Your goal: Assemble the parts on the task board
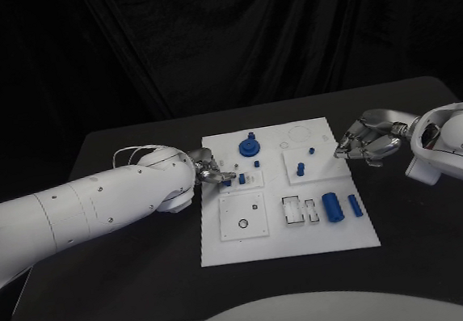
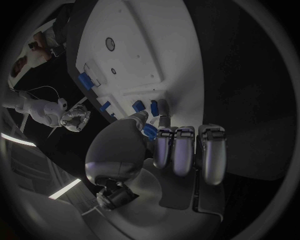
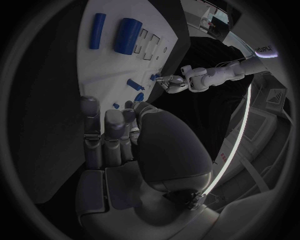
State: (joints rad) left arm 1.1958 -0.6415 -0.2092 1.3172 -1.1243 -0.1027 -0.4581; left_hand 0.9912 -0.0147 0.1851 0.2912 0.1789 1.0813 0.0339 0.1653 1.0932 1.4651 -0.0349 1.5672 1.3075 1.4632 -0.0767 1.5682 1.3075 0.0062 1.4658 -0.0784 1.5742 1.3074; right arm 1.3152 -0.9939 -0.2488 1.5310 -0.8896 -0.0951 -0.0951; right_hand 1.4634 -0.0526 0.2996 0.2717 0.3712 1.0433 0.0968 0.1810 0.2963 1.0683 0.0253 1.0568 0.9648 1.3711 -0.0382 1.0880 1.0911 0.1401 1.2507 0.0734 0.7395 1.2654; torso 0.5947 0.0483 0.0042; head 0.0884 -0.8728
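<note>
The job looks only partly done: on the white board [image 1: 287,234] several blue pieces stand upright in their places toward the far side, among them a round knobbed piece [image 1: 250,146] and a short peg [image 1: 300,170], while a thick blue cylinder [image 1: 333,206] and a thinner blue rod [image 1: 355,206] lie loose on the near right part, beside open rectangular slots [image 1: 294,210], so I judge they have yet to be fitted. A round hole [image 1: 243,224] in the near left panel also appears unfilled. The left hand [image 1: 212,174] is at the board's left edge, its fingers drawn together around a small blue piece [image 2: 149,132] that it seems to pinch against the thumb, just beside other small blue pegs. The right hand [image 1: 364,141] hovers at the board's right edge with fingers curled; whether it holds anything I cannot tell, since the fingertips hide the spot. What the small pieces near the left hand sit in is a small raised white plate
</note>
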